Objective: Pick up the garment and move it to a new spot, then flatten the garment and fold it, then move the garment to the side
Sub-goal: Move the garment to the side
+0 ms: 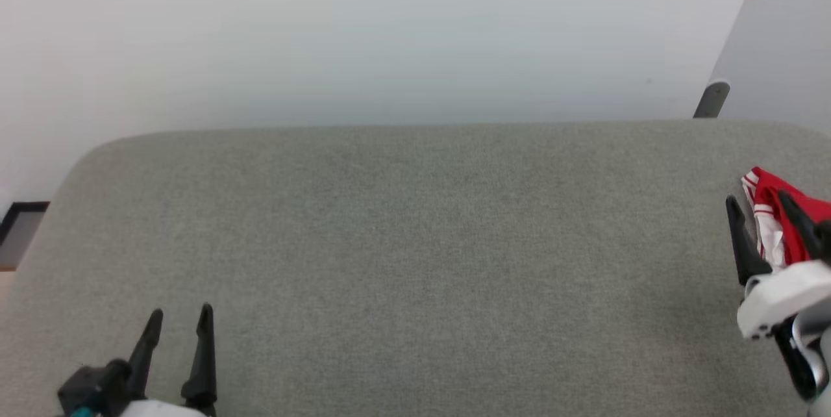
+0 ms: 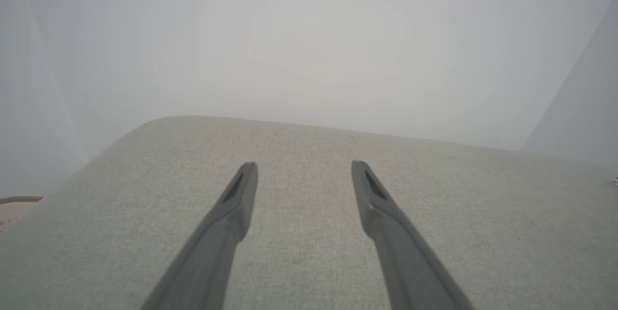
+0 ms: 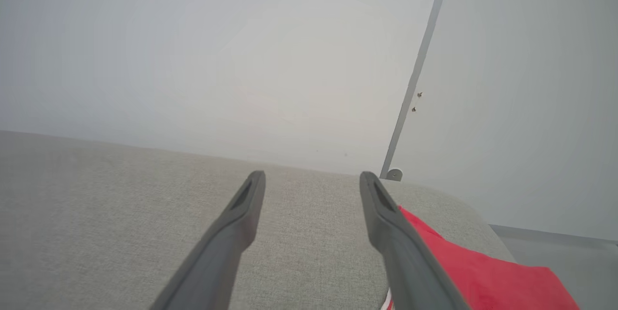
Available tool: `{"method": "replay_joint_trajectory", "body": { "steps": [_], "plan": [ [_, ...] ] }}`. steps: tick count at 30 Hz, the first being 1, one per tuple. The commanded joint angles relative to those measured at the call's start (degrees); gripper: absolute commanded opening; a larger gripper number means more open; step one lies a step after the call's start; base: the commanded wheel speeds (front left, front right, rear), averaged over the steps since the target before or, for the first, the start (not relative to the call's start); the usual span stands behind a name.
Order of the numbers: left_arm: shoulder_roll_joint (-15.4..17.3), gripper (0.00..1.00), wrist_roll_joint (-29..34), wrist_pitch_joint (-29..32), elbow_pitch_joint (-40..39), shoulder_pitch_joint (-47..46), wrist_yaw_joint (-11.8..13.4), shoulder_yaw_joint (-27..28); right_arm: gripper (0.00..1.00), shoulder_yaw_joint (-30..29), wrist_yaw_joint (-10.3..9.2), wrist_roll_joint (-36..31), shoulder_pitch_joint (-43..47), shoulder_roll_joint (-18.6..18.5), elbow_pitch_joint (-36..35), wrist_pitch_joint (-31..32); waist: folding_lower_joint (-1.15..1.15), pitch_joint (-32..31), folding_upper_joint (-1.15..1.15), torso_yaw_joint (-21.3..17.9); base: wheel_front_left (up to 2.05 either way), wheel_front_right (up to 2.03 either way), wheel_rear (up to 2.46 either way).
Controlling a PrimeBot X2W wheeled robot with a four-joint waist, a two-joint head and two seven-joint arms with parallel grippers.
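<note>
Head view: the garment (image 1: 776, 209), red with white striped trim, lies bunched at the right margin of the grey upholstered surface (image 1: 415, 241), partly cut off by the frame. The right gripper (image 1: 758, 201) sits over it with fingers spread apart and nothing held. In the right wrist view the garment (image 3: 483, 271) lies beside and beneath the outer finger, while bare upholstery shows between the fingers of the right gripper (image 3: 313, 175). Whether that finger touches cloth cannot be told.

Likely faults: closing from this pose may catch only bare upholstery or a thin fold of trim, so the cloth slips free on lifting. A sideways nudge could also push the heap off the nearby rounded right edge.

Open room: centre and left of the surface are bare, bounded behind by the wall (image 1: 389, 34). The left gripper (image 1: 181, 310), also spread and empty, waits near the front left, well apart.
</note>
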Motion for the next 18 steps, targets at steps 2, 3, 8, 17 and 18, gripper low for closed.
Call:
{"method": "replay_joint_trajectory", "body": {
  "steps": [2,3,8,17,18],
  "plan": [
    [0.08,1.00,0.14,-0.01,-0.35,1.39,0.11,0.34,1.00,-2.13,-0.07,-1.09,3.17,1.05,-2.45,-0.27,0.00,-1.11,0.00,0.48,0.00,0.00,0.00],
    [-0.15,1.00,-0.04,0.00,-0.49,1.86,0.24,0.67,1.00,-3.01,-0.07,-1.61,4.69,1.74,-3.84,-0.27,0.00,-1.32,0.00,0.56,0.00,0.00,0.00],
    [-0.35,1.00,0.15,0.00,-1.20,3.95,-0.40,2.16,1.00,-6.92,-0.07,-4.07,11.84,4.44,-11.08,-0.28,0.00,-2.04,0.00,0.65,0.00,0.00,0.00],
    [-1.19,1.00,2.12,0.00,-2.11,7.18,-2.30,4.07,1.00,-10.28,-0.06,-6.50,22.23,8.74,-20.14,-0.28,0.00,-2.74,0.00,1.27,0.00,0.00,0.00],
    [-1.16,1.00,2.69,0.00,-2.17,7.39,-2.52,4.11,1.00,-10.49,-0.07,-6.57,23.11,9.30,-20.79,-0.28,0.00,-2.80,0.00,1.31,0.00,0.00,0.00]
  ]
}}
